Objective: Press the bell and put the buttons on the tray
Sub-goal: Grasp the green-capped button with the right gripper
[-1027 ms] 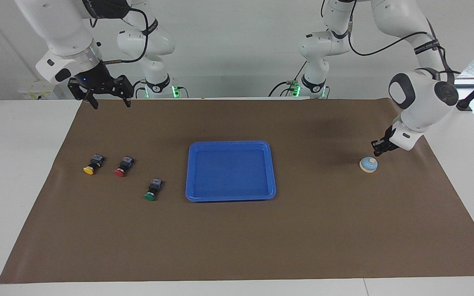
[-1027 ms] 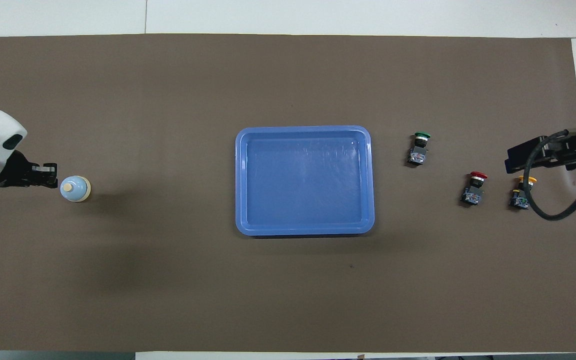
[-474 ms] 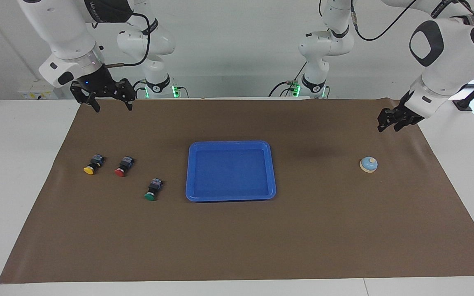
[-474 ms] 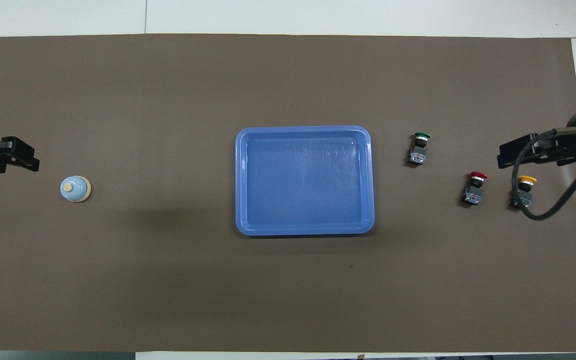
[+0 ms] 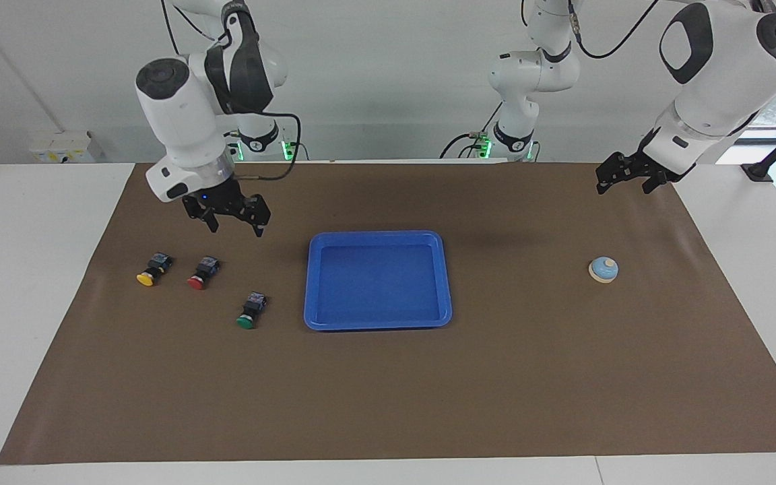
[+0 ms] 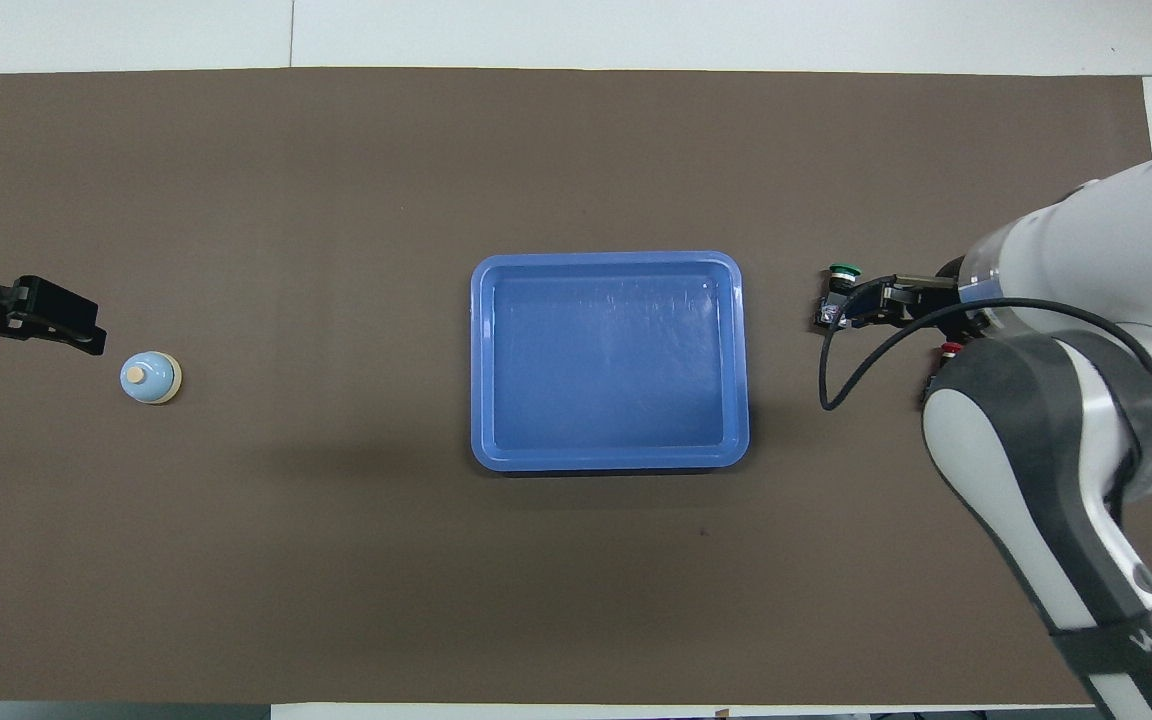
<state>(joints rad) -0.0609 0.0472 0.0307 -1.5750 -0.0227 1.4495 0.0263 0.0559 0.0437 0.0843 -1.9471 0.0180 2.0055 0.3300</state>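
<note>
ok so the big change in the last second: the left gripper [image 5: 622, 187] was down right at the small round bell with the light-blue dome and cream knob [image 5: 603, 269], fingers together, and now it's lifted away and hangs over the brown paper mat [image 5: 496, 391] at the left arm's end, fingers spread apart, holding nothing. i'd read that as the bell press being done and that arm backing off to wait. meanwhile the right gripper [image 5: 235, 229] has swung in from the mat's edge and now hovers over the mat close to the buttons, jaws wide and empty. none of the push-buttons has been touched: the yellow-capped black button [image 5: 149, 271] and the red-capped black button [image 5: 201, 273] lie side by side toward the right arm's end. the shallow blue plastic tray [image 5: 374, 234] sits mid-table with nothing in it. the green-capped black button [image 5: 250, 311] is farther from the robots, just beside the tray. from overhead the right gripper nearly covers the green one, so my guess is that's the first pick, but it's not down on it yet.
</note>
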